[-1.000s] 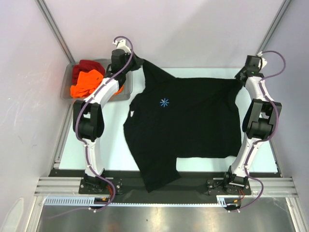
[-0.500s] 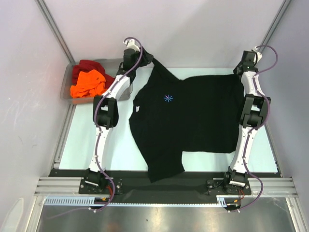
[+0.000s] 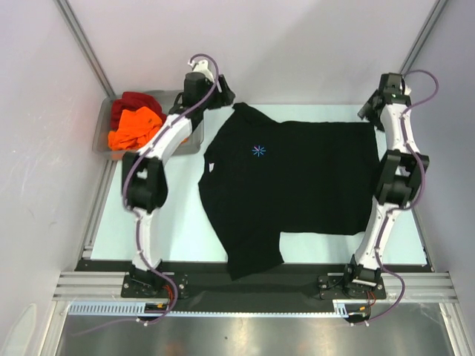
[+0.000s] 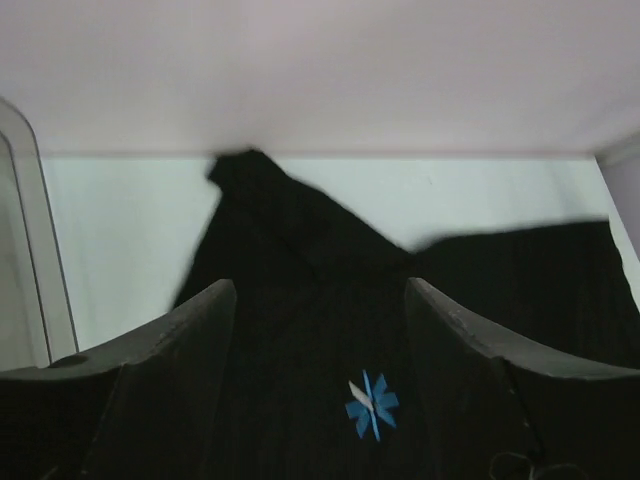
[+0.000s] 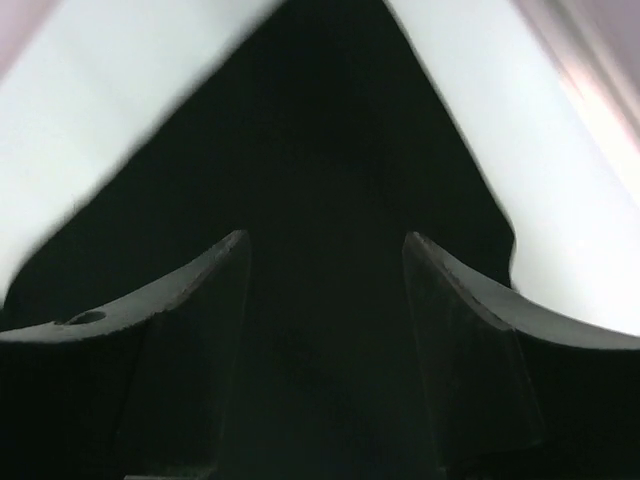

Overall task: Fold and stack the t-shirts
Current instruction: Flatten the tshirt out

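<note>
**One black t-shirt spread for folding, two more waiting in the bin**

**Top external.** The black t-shirt [image 3: 304,178] is laid flat across the table [image 3: 167,215]. Its starburst mark [image 3: 257,151] faces up, the neckline is turned toward the left arm and the hem toward the right. The far sleeve [image 3: 241,113] is spread at the far left. The near sleeve [image 3: 251,261] is draped over the table's near edge. The left gripper [image 3: 225,99] is held just beside the far sleeve, and the right gripper [image 3: 369,113] by the far hem corner. The orange t-shirt [image 3: 133,127] and the dark red t-shirt [image 3: 135,101] are heaped unfolded in the bin [image 3: 102,127], apart from the black one.

**Left wrist.** The jaws are seen wide apart with nothing pinched. The far sleeve and the mark lie on the table beneath them.

**Right wrist.** The jaws are likewise parted and nothing is gripped. The hem corner lies flat below.

**Step in hand (judged).** Spreading of the first shirt appears complete. No fold has been made and nothing is stacked.

**Next move (judged).** A first fold is called for.
- The overhanging near sleeve should be brought in.
- An edge should be pinched at two points, one per gripper.
- Both points should be carried across together so that the crease is kept straight.
</note>
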`<state>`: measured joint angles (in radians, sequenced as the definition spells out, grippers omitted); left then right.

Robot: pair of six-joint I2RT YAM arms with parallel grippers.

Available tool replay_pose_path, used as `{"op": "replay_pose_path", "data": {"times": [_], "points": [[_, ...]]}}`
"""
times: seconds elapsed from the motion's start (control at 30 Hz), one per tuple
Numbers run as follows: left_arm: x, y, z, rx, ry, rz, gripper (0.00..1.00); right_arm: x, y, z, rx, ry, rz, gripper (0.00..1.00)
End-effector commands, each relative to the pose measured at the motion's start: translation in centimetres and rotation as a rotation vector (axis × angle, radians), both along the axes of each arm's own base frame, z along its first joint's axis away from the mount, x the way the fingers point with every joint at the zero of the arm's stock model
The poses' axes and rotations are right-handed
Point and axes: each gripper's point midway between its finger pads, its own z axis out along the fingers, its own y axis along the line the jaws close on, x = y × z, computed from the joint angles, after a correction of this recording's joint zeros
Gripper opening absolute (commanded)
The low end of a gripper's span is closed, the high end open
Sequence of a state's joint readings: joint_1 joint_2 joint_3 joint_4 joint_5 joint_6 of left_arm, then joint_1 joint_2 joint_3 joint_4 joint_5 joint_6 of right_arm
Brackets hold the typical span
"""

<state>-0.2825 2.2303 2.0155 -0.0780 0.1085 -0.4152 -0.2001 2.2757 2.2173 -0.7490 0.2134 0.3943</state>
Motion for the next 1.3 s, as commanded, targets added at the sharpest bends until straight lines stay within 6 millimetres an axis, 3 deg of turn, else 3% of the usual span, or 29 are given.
{"op": "replay_pose_path", "data": {"times": [0.0, 0.03, 0.07, 0.1, 0.13, 0.17, 0.2, 0.23, 0.27, 0.33, 0.37, 0.47, 0.7, 0.97, 1.1, 1.13, 1.23, 1.27], "points": [[-9.1, -4.4, 5.3, 0.088, -0.028, -0.158, 0.73, -7.8, 3.4, 0.0, 0.123, 0.152, -0.005, 0.67], [-11.0, -4.9, 4.5, 0.112, 0.005, -0.177, 0.71, -9.1, 4.2, -0.3, 0.142, 0.171, -0.005, 0.67], [-13.8, -4.9, 0.4, 0.163, 0.114, -0.2, 0.68, -10.5, 5.3, 1.2, 0.156, 0.133, 0.004, 0.67], [-16.9, -6.2, 2.0, 0.167, 0.097, -0.249, 0.67, -11.6, 6.2, 0.8, 0.184, 0.139, 0.023, 0.67], [-19.0, -6.5, 0.8, 0.189, 0.129, -0.274, 0.66, -14.2, 7.1, -2.0, 0.208, 0.215, 0.025, 0.67], [-21.7, -5.7, -2.5, 0.244, 0.21, -0.277, 0.66, -15.3, 7.9, -0.6, 0.209, 0.178, 0.041, 0.67], [-24.2, -6.6, -3.5, 0.251, 0.242, -0.313, 0.66, -16.3, 8.6, -1.1, 0.22, 0.191, 0.065, 0.67], [-26.3, -6.3, -3.6, 0.254, 0.266, -0.331, 0.65, -17.6, 9.0, -1.7, 0.224, 0.213, 0.065, 0.67], [-28.4, -5.6, -6.4, 0.285, 0.335, -0.343, 0.62, -19.6, 9.4, -2.8, 0.238, 0.252, 0.051, 0.66], [-30.9, -4.8, -8.0, 0.306, 0.393, -0.34, 0.63, -21.4, 10.2, -3.9, 0.277, 0.287, 0.061, 0.65], [-32.1, -4.1, -9.8, 0.325, 0.447, -0.335, 0.62, -22.9, 10.6, -5.5, 0.292, 0.331, 0.06, 0.65], [-33.5, -3.6, -12.4, 0.333, 0.537, -0.329, 0.61, -24.9, 10.1, -7.2, 0.28, 0.369, 0.037, 0.64], [-33.7, -3.7, -17.1, 0.367, 0.673, -0.312, 0.6, -27.7, 6.7, -11.4, 0.249, 0.49, -0.093, 0.63], [-34.4, -1.9, -22.4, 0.506, 0.799, -0.284, 0.6, -30.5, 3.5, -14.6, 0.153, 0.597, -0.196, 0.63], [-33.9, -1.5, -20.4, 0.525, 0.747, -0.281, 0.62, -31.0, 2.1, -13.8, 0.129, 0.594, -0.231, 0.64], [-33.8, -1.6, -18.7, 0.506, 0.71, -0.281, 0.63, -30.7, 1.9, -13.2, 0.123, 0.586, -0.233, 0.64], [-34.4, -1.6, -16.0, 0.485, 0.684, -0.279, 0.65, -30.6, 2.2, -11.4, 0.111, 0.566, -0.227, 0.65], [-34.8, -1.9, -14.2, 0.462, 0.644, -0.283, 0.65, -30.1, 2.4, -10.7, 0.1, 0.547, -0.217, 0.67]]}}
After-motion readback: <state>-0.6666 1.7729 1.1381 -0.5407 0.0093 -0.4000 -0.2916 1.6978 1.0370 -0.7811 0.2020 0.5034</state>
